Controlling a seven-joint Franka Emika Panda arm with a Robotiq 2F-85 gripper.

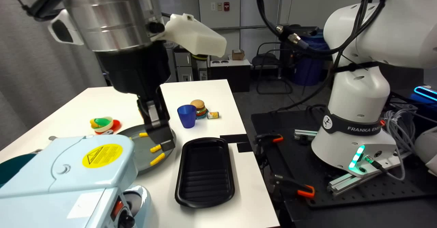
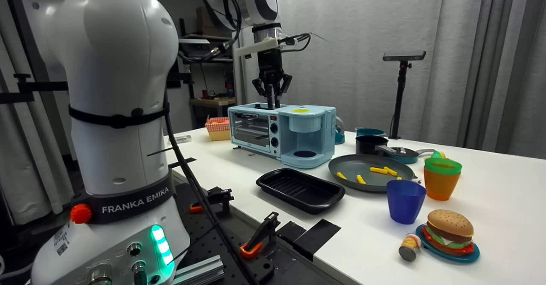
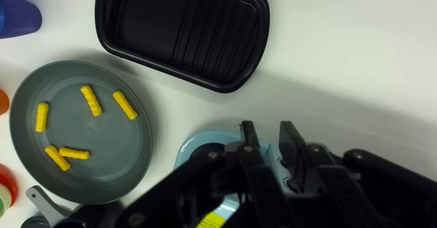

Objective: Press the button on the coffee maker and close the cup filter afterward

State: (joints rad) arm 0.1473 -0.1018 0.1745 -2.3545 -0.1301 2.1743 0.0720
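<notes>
The pale blue coffee maker (image 2: 328, 127) stands on the table; it fills the near left corner of an exterior view (image 1: 44, 207). Its cup filter (image 2: 305, 125), a rounded top piece with a yellow patch, looks flush with the body; it also shows close up (image 1: 75, 170). A red switch button (image 1: 117, 209) sits above dark knobs on the front panel, also seen small (image 2: 273, 117). My gripper (image 2: 273, 105) points down with fingers apart and nothing between. In the wrist view the gripper (image 3: 267, 124) is over the front panel; knobs show between the fingers and the button is hidden.
A black ribbed tray (image 2: 300, 191) lies in front of the coffee maker. A grey pan (image 2: 341, 165) with several yellow sticks is beside it. A blue cup (image 2: 405, 202), orange cup (image 2: 441, 187), toy burger (image 2: 450, 229) and small can (image 2: 410, 246) stand farther along the table.
</notes>
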